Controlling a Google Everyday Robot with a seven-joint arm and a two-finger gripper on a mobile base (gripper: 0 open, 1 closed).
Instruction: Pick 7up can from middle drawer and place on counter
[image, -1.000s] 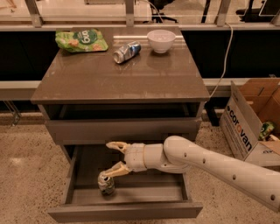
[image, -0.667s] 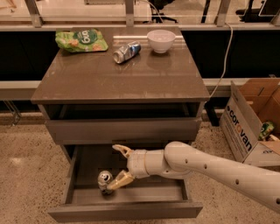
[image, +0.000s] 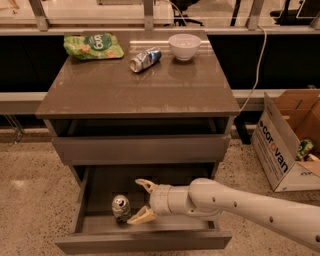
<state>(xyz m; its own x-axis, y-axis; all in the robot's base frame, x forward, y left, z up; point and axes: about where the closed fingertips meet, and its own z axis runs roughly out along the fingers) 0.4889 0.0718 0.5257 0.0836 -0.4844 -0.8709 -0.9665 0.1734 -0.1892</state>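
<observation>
7up can (image: 121, 207) stands upright in the open drawer (image: 102, 181), gripper (image: 135, 202) just beside it, jaws spread.

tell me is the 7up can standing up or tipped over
Upright: the 7up can stands on the open drawer floor, silver top up, beside the open gripper.

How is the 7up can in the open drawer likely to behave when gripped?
The 7up can stands upright on the open drawer's floor, so a nudge from the open gripper beside it could tip it; then it would probably roll. Its smooth metal wall may slip or dent under a hard squeeze.
</observation>
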